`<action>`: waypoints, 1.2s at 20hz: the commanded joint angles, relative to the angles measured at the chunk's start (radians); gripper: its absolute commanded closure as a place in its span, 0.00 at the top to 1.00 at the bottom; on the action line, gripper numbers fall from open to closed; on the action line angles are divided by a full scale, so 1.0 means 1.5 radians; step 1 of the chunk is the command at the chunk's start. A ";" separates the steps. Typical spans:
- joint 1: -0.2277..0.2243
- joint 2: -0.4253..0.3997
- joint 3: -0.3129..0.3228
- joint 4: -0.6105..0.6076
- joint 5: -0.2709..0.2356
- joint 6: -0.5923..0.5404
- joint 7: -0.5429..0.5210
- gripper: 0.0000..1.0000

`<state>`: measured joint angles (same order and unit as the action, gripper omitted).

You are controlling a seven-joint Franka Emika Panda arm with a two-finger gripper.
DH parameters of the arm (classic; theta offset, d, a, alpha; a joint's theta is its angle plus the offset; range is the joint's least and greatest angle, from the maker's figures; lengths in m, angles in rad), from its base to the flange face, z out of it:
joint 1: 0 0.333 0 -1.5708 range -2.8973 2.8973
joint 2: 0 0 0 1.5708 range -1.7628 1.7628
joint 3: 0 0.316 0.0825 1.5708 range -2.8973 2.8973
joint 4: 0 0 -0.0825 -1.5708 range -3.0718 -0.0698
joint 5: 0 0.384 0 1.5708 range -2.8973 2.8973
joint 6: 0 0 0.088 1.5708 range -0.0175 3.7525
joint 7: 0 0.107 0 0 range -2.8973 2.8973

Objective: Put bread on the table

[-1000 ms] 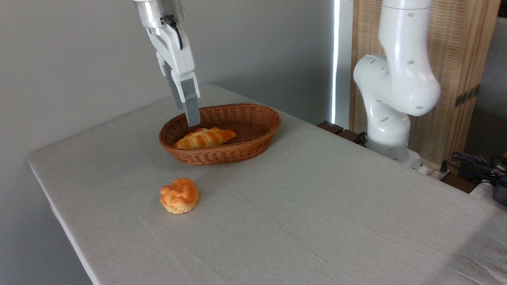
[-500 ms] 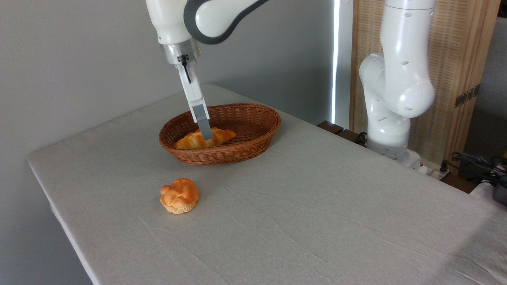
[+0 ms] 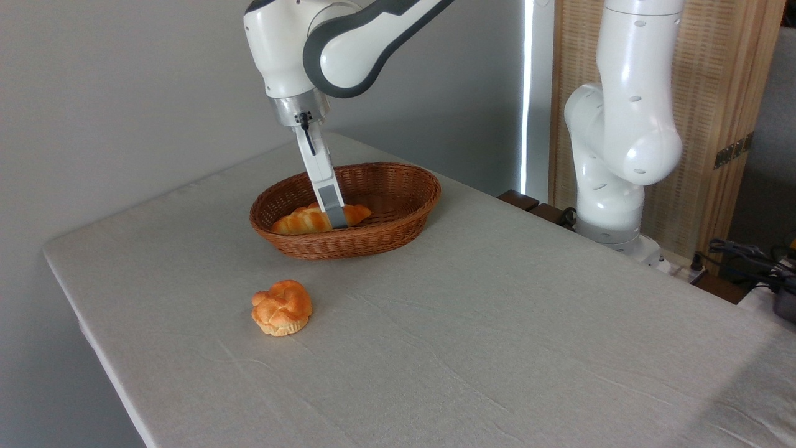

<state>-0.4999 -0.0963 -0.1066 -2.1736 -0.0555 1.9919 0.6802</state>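
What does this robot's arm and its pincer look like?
The arm is glossy white, built of rounded segments with dark grey joint bands and small round holes. A silver metal collar with a short black cable leads to a slim white pincer with grey fingertips.

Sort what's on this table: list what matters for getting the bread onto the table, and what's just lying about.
Belongs to the job:
- bread, lying in the basket
- wicker basket, holding it
- gripper, down at the loaf's middle
- table, where the loaf goes

Just lying about:
- round knotted bun, on the cloth in front of the basket
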 commanded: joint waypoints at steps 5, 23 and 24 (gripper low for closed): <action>-0.002 -0.004 -0.013 -0.058 -0.007 0.077 0.012 0.65; 0.001 -0.001 -0.013 -0.055 -0.007 0.073 0.011 0.23; 0.002 -0.002 -0.013 -0.054 -0.007 0.072 0.010 0.23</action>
<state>-0.5019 -0.0967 -0.1309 -2.2272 -0.0624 2.0804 0.6802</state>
